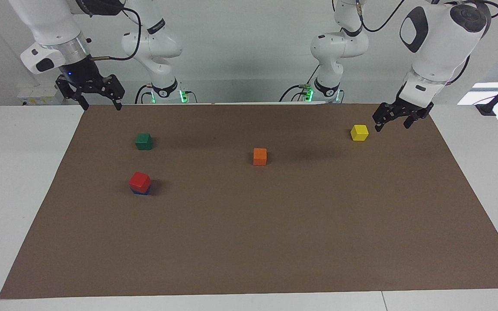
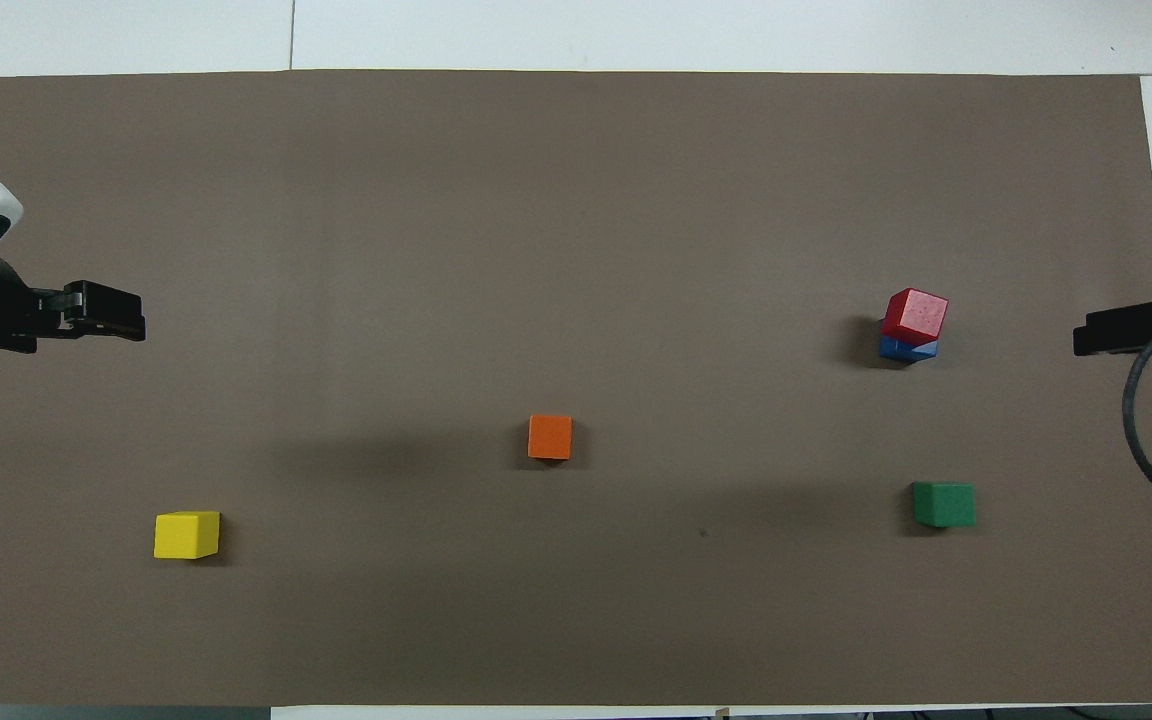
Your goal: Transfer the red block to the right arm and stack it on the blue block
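The red block (image 1: pixel 139 180) (image 2: pixel 915 314) rests on top of the blue block (image 1: pixel 142 191) (image 2: pixel 906 349), turned a little askew on it, toward the right arm's end of the mat. Only a sliver of blue shows under it. My right gripper (image 1: pixel 101 103) (image 2: pixel 1096 330) hangs open and empty in the air over the mat's edge, at the right arm's end, apart from the stack. Over the other end of the mat, my left gripper (image 1: pixel 393 124) (image 2: pixel 126 315) hangs open and empty, away from the yellow cube.
A green cube (image 1: pixel 144 141) (image 2: pixel 944 503) lies nearer to the robots than the stack. An orange cube (image 1: pixel 260 156) (image 2: pixel 550 437) sits mid-mat. A yellow cube (image 1: pixel 359 132) (image 2: pixel 187 534) lies toward the left arm's end. The brown mat (image 1: pixel 275 242) covers the table.
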Controlling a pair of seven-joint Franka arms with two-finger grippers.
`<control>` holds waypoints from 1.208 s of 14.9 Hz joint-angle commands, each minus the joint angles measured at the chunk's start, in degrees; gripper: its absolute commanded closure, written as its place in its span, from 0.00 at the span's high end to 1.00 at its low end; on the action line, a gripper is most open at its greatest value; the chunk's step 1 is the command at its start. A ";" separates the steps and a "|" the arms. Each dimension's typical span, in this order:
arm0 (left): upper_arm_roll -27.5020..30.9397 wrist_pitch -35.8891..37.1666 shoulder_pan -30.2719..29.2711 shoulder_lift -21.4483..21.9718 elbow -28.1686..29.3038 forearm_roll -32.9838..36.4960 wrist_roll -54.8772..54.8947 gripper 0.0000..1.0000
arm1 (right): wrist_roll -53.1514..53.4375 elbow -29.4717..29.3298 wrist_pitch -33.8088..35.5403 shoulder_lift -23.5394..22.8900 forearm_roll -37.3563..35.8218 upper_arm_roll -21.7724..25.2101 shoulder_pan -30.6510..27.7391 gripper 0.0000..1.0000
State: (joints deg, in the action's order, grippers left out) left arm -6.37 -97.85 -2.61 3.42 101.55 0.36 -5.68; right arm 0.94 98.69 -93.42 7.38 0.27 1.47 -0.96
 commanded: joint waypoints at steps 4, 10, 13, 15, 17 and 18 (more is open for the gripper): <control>0.04 1.08 -0.47 0.72 0.22 -0.97 1.11 1.00 | -1.20 -5.44 0.87 -4.57 -0.98 -0.15 -1.41 0.96; 0.04 0.99 -0.47 0.72 0.22 -0.97 1.11 1.00 | -1.11 -4.47 0.96 -4.21 -0.98 -0.15 -2.11 0.98; 0.04 0.99 -0.47 0.72 0.22 -0.97 1.11 1.00 | -1.11 -4.39 0.78 -4.21 -0.98 -0.15 -2.12 1.00; 0.04 0.99 -0.47 0.72 0.22 -0.97 1.11 1.00 | -1.55 -4.39 1.30 -4.21 -1.15 -0.15 -2.12 1.00; 0.04 0.99 -0.47 0.72 0.22 -0.97 1.11 1.00 | -1.55 -4.21 4.45 -3.86 -1.15 -0.15 -2.03 1.00; 0.04 0.99 -0.47 0.72 0.22 -0.97 1.11 1.00 | -1.55 -4.30 5.43 -3.78 -1.15 -0.15 -1.94 1.00</control>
State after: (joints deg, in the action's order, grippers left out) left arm -6.37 -97.84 -2.61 3.42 101.55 0.36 -5.68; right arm 0.91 94.46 -90.38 3.12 0.13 1.59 -2.45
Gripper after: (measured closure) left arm 0.000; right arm 0.000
